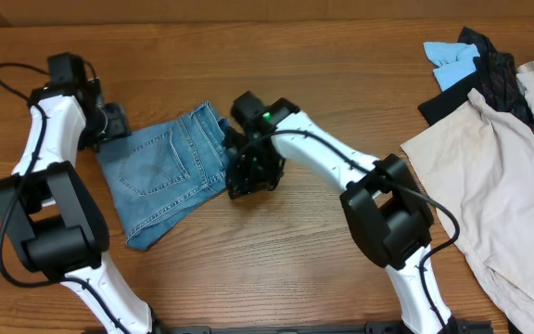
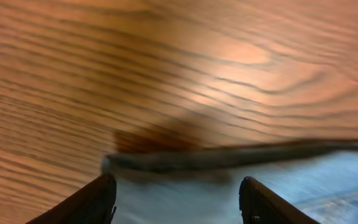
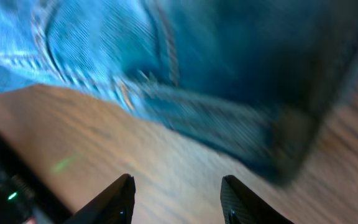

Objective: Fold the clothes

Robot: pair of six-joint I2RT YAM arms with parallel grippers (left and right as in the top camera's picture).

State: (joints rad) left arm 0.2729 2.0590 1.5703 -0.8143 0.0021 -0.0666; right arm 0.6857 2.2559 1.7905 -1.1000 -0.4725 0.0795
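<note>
The light-blue jeans point(image 1: 167, 172) lie folded into a small packet on the wooden table point(image 1: 276, 269), left of centre, a stitched back pocket facing up. My left gripper point(image 1: 111, 123) is open at the packet's upper left corner; its wrist view shows denim point(image 2: 241, 186) between the spread fingers point(image 2: 176, 196). My right gripper point(image 1: 248, 172) is open at the packet's right edge, over bare wood; its wrist view shows the blue denim point(image 3: 185, 74) just ahead of the open fingers point(image 3: 178, 199).
At the right edge lie a large beige garment point(image 1: 499, 176), a black garment point(image 1: 489, 70) and a small bright-blue cloth point(image 1: 452, 60). A black cable point(image 1: 12, 74) loops by the left arm.
</note>
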